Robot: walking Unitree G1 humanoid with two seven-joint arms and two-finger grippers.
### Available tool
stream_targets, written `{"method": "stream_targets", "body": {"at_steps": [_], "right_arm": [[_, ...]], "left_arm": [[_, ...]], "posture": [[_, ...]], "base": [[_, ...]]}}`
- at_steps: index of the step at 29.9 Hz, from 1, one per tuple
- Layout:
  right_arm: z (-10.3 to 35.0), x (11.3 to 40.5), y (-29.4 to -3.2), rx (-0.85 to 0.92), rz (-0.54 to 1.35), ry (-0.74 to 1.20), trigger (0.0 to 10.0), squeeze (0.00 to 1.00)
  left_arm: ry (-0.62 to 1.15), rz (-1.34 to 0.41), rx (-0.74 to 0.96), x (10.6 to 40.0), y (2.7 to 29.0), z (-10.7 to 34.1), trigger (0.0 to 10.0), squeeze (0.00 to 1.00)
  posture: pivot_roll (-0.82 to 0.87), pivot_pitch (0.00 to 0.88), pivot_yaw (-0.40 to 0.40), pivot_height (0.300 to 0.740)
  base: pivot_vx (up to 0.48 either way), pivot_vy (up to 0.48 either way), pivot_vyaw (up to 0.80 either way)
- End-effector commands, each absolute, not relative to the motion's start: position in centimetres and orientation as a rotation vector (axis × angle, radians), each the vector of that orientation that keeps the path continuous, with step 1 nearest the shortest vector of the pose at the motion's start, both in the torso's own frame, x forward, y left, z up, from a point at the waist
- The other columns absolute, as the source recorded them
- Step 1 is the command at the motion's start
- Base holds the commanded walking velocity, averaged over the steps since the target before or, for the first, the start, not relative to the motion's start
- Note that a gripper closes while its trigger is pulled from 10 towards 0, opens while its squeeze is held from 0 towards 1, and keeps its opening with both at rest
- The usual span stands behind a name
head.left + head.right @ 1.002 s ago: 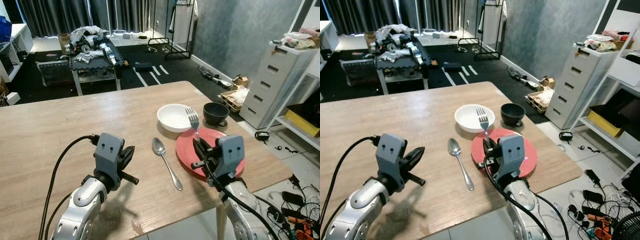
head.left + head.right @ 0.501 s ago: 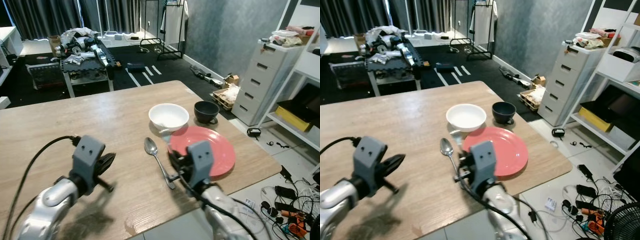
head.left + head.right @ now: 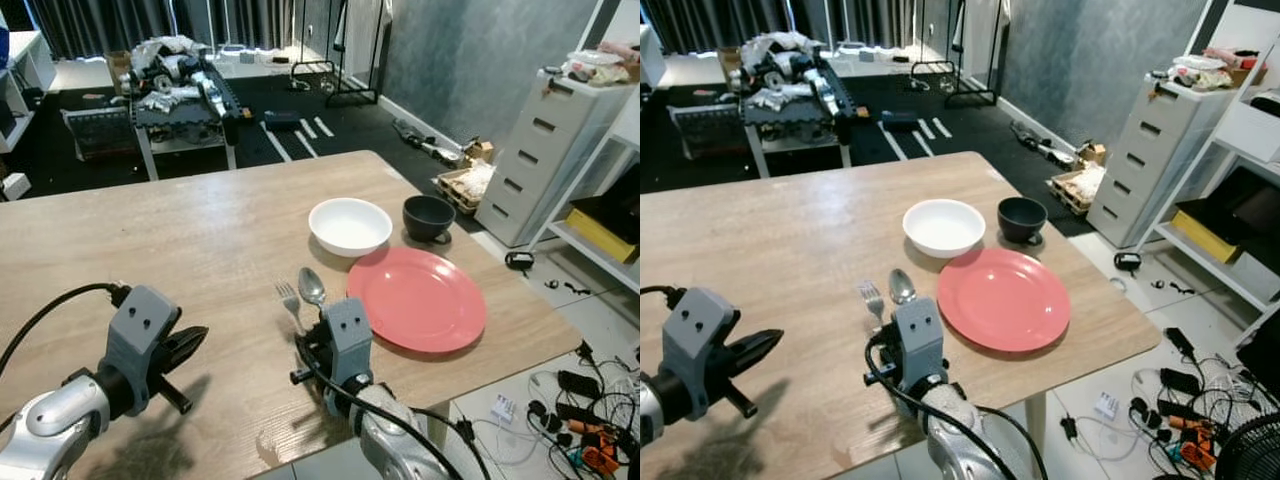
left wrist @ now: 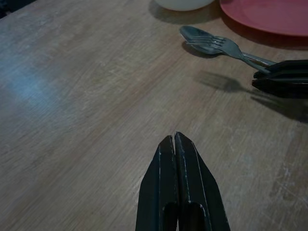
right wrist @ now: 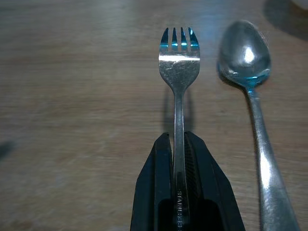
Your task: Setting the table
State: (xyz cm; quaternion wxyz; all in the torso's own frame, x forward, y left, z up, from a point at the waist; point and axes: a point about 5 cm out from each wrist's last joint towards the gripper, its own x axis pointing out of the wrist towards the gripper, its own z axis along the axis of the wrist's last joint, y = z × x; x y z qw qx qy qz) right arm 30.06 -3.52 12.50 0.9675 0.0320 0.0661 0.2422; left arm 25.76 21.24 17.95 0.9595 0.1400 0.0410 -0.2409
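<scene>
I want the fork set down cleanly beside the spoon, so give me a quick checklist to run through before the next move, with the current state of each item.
1. Right end effector shut on the fork handle: ok.
2. Fork lined up parallel with the spoon, tines pointing the same way as the bowl of the spoon: ok.
3. Fork apart from the spoon, bare table between them: ok.
4. Fork resting flat on the wood: cannot tell; it is low over the table.
5. Left end effector shut and away from the cutlery: ok.
6. Red plate, white bowl and dark cup out of the release spot: ok.
</scene>
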Motion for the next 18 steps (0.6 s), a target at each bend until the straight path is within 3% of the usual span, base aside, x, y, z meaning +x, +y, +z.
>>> {"method": "stream_targets", "body": {"at_steps": [1,8,17,18], "right_arm": [[12.4,29.8,-2.0,0.154,0.487,0.16,10.0,0.0],[12.6,30.4,-1.5,0.251,0.453,0.157,10.0,0.0],[12.9,30.5,-0.7,0.247,0.483,0.141,10.0,0.0],[12.9,30.5,-0.6,0.249,0.487,0.141,10.0,0.57]], "left_arm": [[0.098,-0.494,0.274,25.5,21.1,17.7,10.0,0.0],[0.107,-0.499,0.268,25.0,20.8,17.8,10.0,0.0],[0.117,-0.498,0.265,24.8,20.7,17.8,10.0,0.0],[0.117,-0.497,0.266,24.8,20.7,17.8,10.0,0.0]], "posture": [[0.18,0.128,0.054,0.74],[0.2,0.139,0.055,0.74],[0.21,0.144,0.053,0.74],[0.21,0.144,0.053,0.74]], "base": [[0.0,0.0,0.0],[0.0,0.0,0.0],[0.0,0.0,0.0],[0.0,0.0,0.0]]}}
